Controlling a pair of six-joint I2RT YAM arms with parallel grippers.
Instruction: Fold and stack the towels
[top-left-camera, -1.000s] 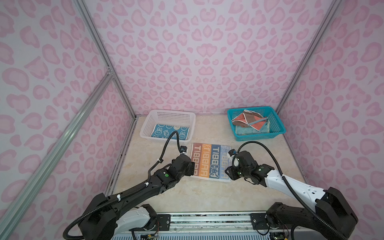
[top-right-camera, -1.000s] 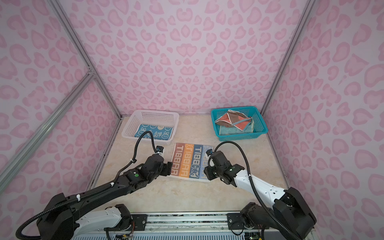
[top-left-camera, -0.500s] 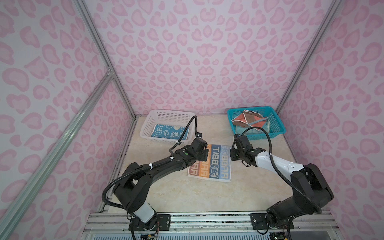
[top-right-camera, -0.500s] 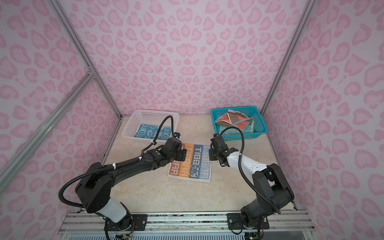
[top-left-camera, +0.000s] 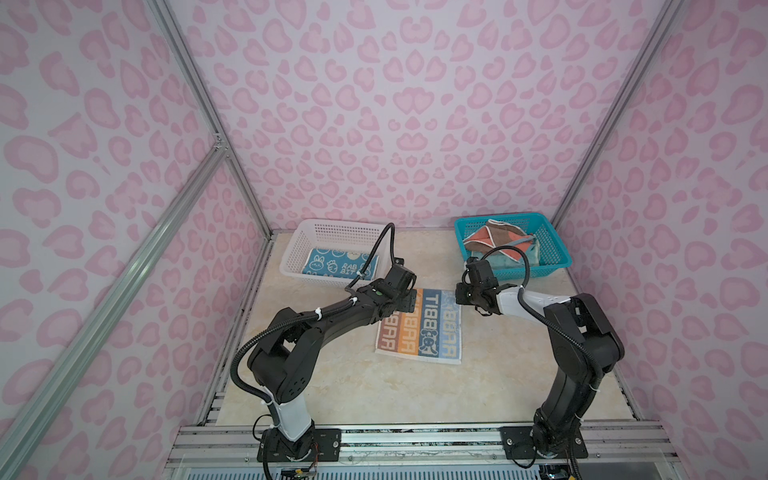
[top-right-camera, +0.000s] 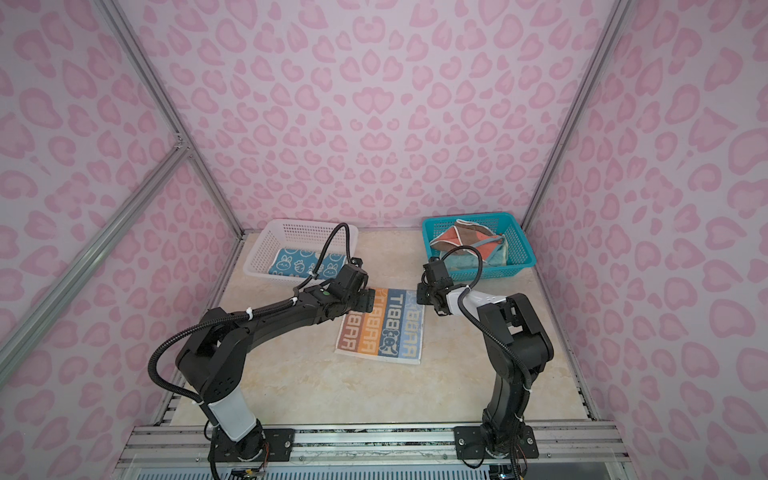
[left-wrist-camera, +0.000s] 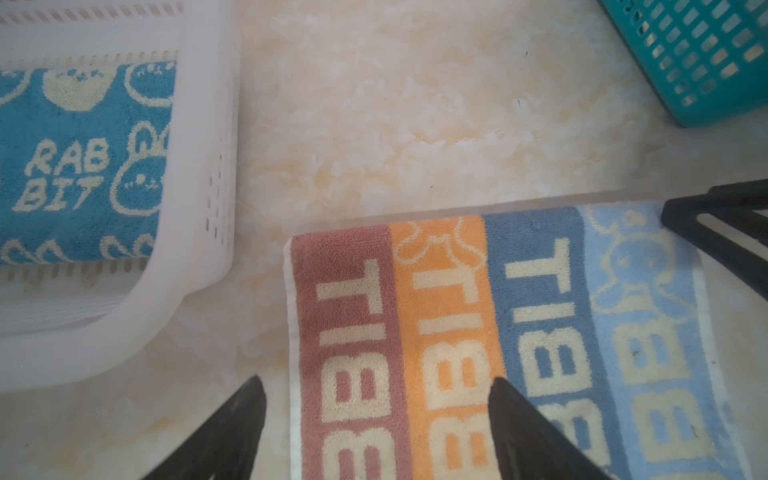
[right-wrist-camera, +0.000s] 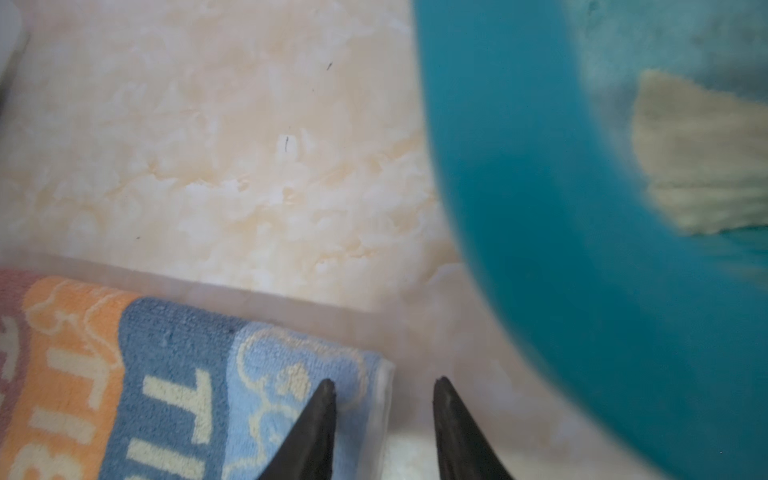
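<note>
Marbled table (top-left-camera: 374, 395), pink walls (top-left-camera: 395, 104); left end effector (left-wrist-camera: 376, 419) gapes, right end effector (right-wrist-camera: 384, 415) seemingly half-open; both empty.

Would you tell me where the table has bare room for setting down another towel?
The widest bare patch of table lies between the striped towel and the front rail. A smaller gap sits at the back between the white basket and the teal basket. It is crowded at that towel's far corners, where the left gripper and right gripper hover.

L pincer (left-wrist-camera: 376, 382) wide, R pincer (right-wrist-camera: 385, 382) narrower.
</note>
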